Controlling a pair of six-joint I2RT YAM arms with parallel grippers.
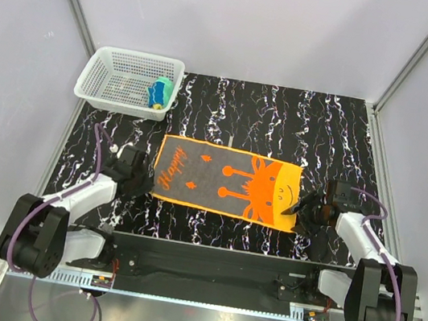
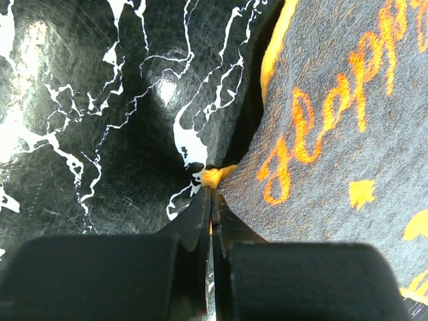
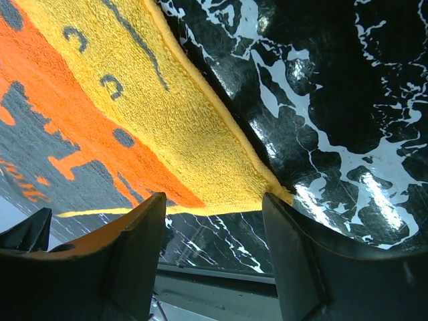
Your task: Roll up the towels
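The orange towel, grey in the middle with orange lettering and a yellow-orange giraffe end, lies spread flat on the black marbled table. My left gripper is shut on its near-left corner; in the left wrist view the jaws pinch the orange hem next to the grey face. My right gripper is open at the near-right corner; in the right wrist view the yellow end lies just ahead of the spread fingers, its corner by the right finger. The yellow and teal towel sits rolled in the basket.
A white mesh basket stands at the far left corner of the table. Pale walls close in the left, right and back sides. The black frame with the arm bases runs along the near edge.
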